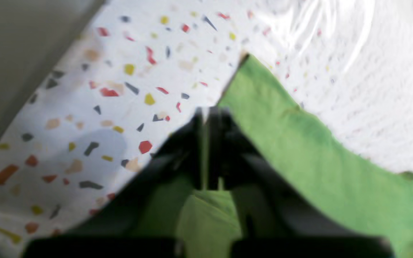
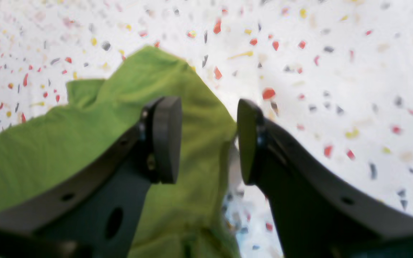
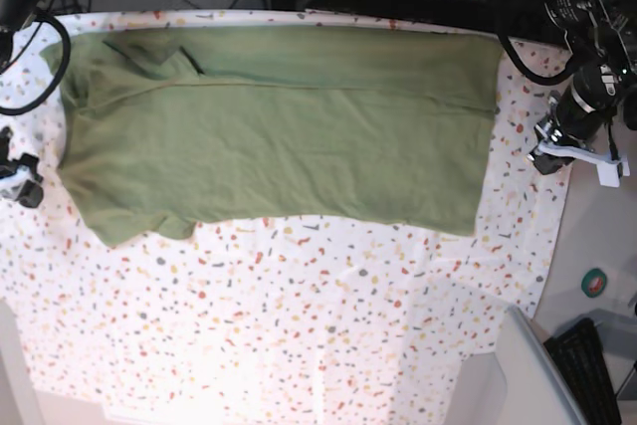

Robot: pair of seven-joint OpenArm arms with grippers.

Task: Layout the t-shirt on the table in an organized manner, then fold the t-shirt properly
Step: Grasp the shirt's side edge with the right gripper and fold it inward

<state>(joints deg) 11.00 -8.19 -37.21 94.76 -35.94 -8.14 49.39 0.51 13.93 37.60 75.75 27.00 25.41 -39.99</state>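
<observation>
The t-shirt (image 3: pixel 269 131) lies spread across the far half of the bench (image 3: pixel 299 325), its right edge lying free beside the closed left hand (image 1: pixel 206 150) while the right hand (image 2: pixel 209 139) gapes wide over its left edge, apparently to pull it flat.

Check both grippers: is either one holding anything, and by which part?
The left gripper is shut above the table beside the t-shirt, holding nothing. The right gripper is open, straddling the shirt's edge over the table, holding nothing.
</observation>
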